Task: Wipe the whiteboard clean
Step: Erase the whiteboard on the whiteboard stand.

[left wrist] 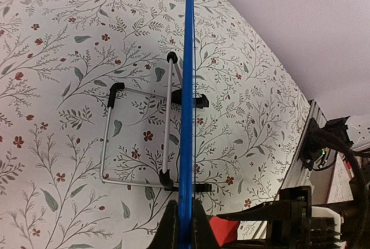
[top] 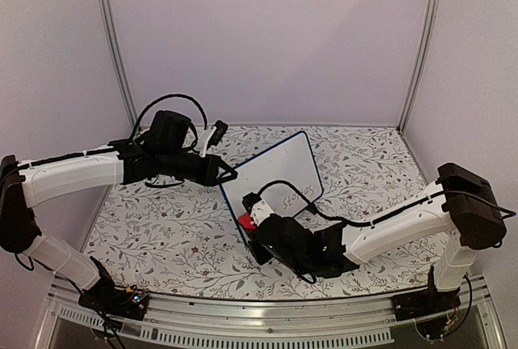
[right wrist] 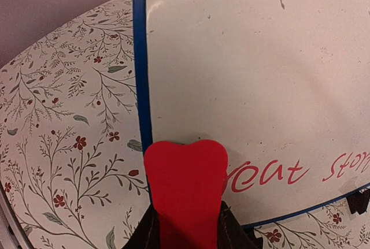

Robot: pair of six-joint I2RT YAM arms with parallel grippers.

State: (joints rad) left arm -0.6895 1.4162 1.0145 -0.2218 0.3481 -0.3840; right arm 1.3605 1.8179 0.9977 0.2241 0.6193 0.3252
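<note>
Counted one whiteboard [top: 279, 172], red-lettered, propped mid-table, left rim pinched tight in left gripper [left wrist: 185, 221]; one red eraser [right wrist: 186, 182] clamped in right gripper [right wrist: 186, 229], against its near-left corner. Floral cloth [top: 162, 227] below; pale walls [top: 267, 41] around.

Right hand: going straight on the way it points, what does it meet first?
The whiteboard, near its blue rim, just left of the red writing. The red eraser in the right hand leads and would touch first; it may already be touching, depth is unclear.
</note>
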